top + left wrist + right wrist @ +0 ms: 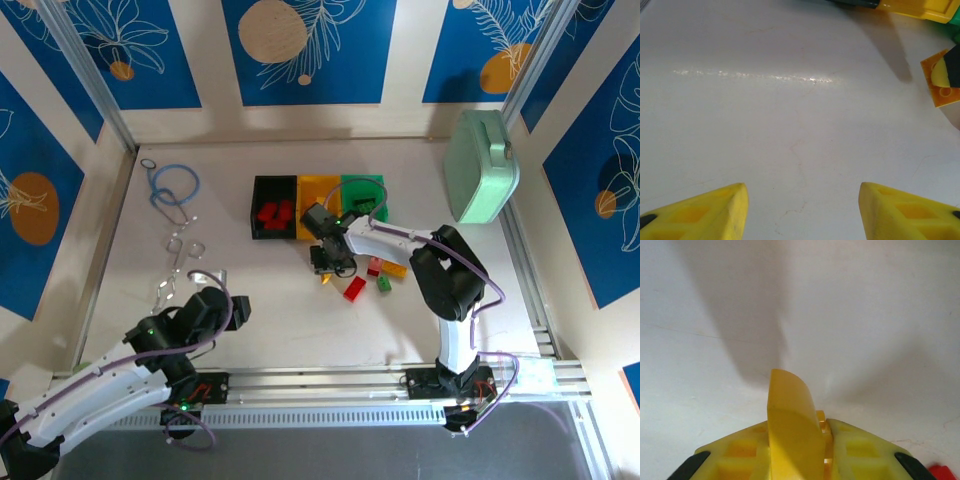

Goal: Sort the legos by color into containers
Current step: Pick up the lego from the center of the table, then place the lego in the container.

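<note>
Left arm [100, 385]: folded low near its base.
Left gripper [802, 194]: jaws apart, empty.
Right arm [440, 275]: elbow bent, reaching left.
Right gripper [797, 429]: clamped on yellow brick [789, 402].

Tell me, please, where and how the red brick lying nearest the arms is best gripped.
I would grip the red brick across its long sides, coming straight from above. It lies flat on the table, turned diagonally, so rotate the jaws to match; the green brick beside it stands apart.

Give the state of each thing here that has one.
Left yellow-fingered gripper, open, empty.
Right yellow-fingered gripper, shut on a yellow plastic lego.
Black plastic bin, open-topped, holding red legos.
Yellow plastic bin, open-topped, contents partly hidden.
Green plastic bin, open-topped, holding green legos.
Red plastic lego brick, loose on the white table.
</note>
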You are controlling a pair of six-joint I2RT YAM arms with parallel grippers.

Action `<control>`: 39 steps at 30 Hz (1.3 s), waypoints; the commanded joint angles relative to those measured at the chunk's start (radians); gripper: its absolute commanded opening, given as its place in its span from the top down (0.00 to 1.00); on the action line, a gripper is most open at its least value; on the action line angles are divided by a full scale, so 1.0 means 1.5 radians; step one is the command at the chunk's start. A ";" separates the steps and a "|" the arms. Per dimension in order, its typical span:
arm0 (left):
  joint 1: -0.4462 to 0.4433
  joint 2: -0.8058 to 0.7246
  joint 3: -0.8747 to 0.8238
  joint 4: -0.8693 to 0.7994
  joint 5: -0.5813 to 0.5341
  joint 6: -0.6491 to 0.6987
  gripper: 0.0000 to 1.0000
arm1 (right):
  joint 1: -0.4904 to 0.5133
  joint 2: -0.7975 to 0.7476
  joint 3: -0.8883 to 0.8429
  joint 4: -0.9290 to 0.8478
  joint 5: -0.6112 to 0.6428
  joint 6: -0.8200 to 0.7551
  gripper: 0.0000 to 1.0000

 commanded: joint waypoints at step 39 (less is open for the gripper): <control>-0.029 0.010 0.008 -0.005 -0.025 -0.027 0.41 | -0.155 0.327 0.778 -0.297 -0.031 -0.147 0.34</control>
